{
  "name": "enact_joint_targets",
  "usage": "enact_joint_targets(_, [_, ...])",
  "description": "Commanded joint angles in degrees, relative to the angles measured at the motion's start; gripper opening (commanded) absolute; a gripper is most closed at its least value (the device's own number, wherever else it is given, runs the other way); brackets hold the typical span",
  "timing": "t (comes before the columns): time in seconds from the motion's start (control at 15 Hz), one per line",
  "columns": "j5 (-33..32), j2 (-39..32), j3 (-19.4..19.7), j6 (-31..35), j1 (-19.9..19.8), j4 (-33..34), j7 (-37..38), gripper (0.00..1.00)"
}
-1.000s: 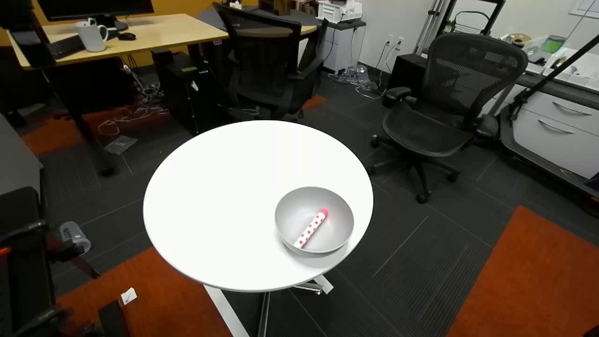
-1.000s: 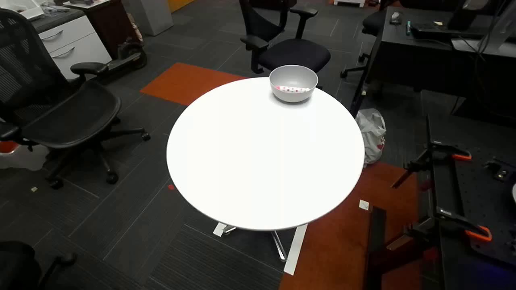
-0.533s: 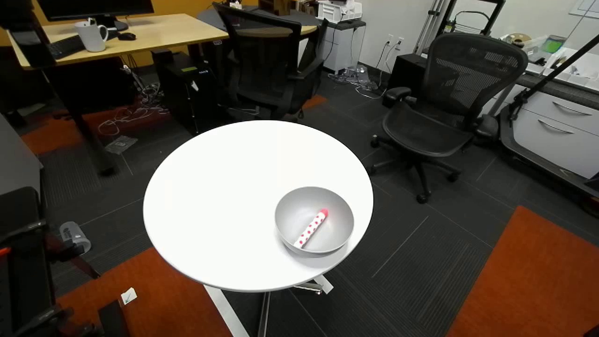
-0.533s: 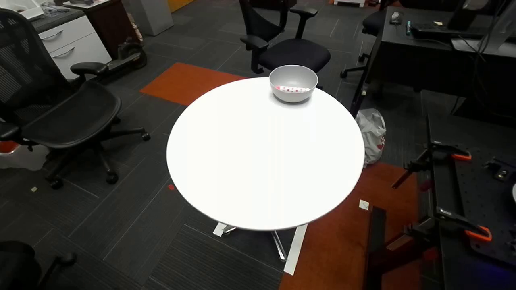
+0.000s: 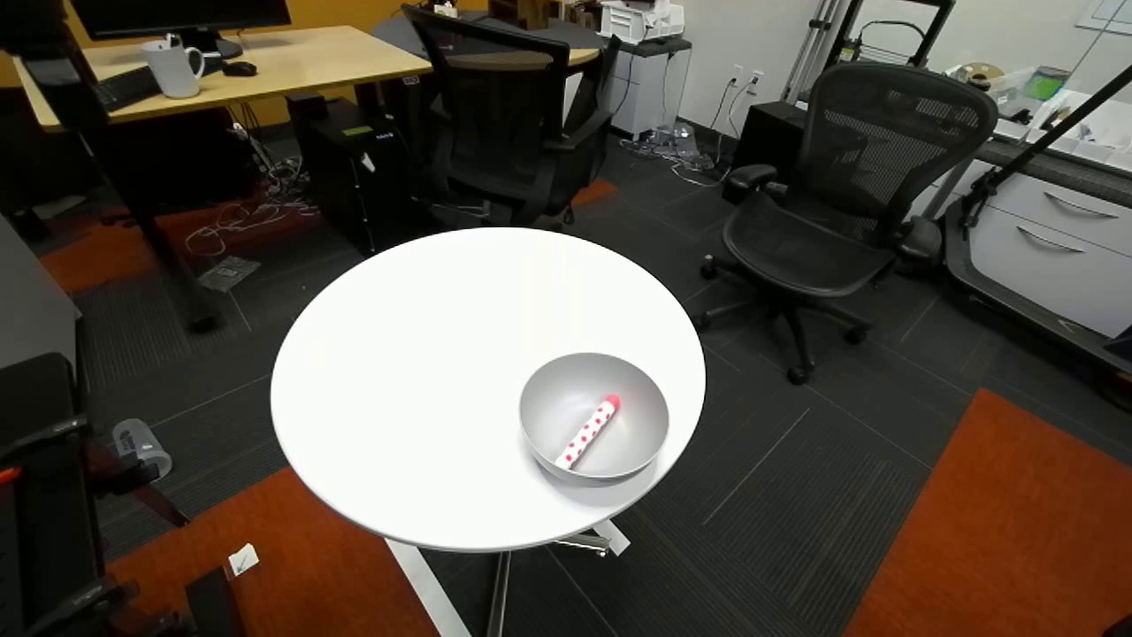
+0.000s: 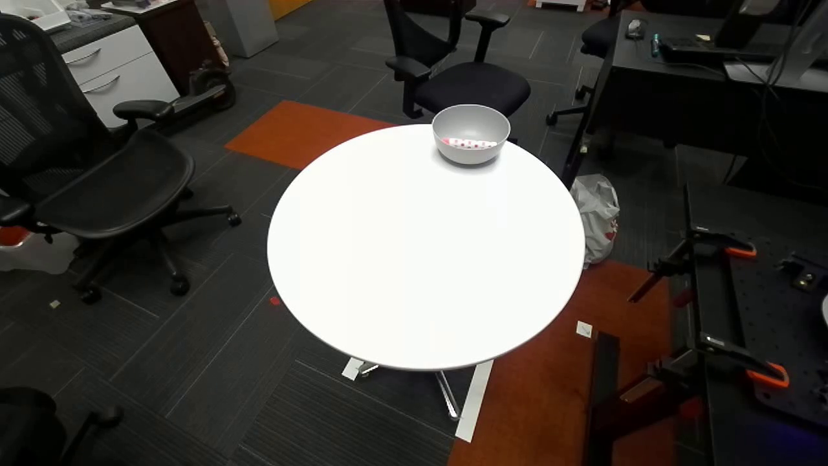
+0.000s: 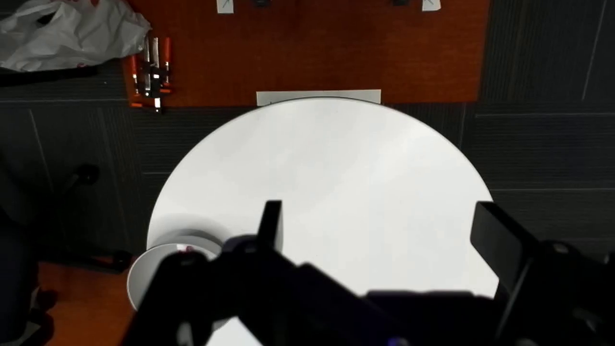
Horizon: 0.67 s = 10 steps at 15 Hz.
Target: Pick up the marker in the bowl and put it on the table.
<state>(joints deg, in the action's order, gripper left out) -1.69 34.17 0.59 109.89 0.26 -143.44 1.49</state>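
Marker (image 5: pixel 588 433) white, red-spotted, pink-tipped, inside bowl (image 5: pixel 553 394). Claw (image 7: pixel 378 216) spread wide; marker apart, left of it in wrist view.

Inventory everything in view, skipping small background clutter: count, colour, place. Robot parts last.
Floor: one, dark grey and orange, throughout
Table: one, white, on the floor
Bowl: one, grey, on the table
Marker: one, white with red dots, in the bowl
Chairs: several, black, around the table
Wooden desk: at least one, tan, beyond the table
Mug: one, white, on the wooden desk
Monitor: one, black, on the wooden desk
Drawers: at least two, white, beyond the table
Plastic bag: one, whitish, on the floor
Gripper: one, black, open, in the wrist view
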Motion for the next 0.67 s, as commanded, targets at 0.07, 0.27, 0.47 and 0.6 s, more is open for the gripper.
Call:
enact_joint_targets(0.07, [-3.6,-5.7,1.8,2.1,-2.5,4.5,-2.6,1.0])
enact_joint_targets(0.27, [-5.5,-11.0,5.7,3.5,-2.7,8.3,-10.8,1.0])
enact_joint_targets(0.47, [-3.7,-17.5,10.7,5.2,-2.1,12.8,-24.5,1.0])
enact_joint_targets(0.6, [-2.3,-21.8,12.7,7.1,-1.9,15.2,-32.1,1.0])
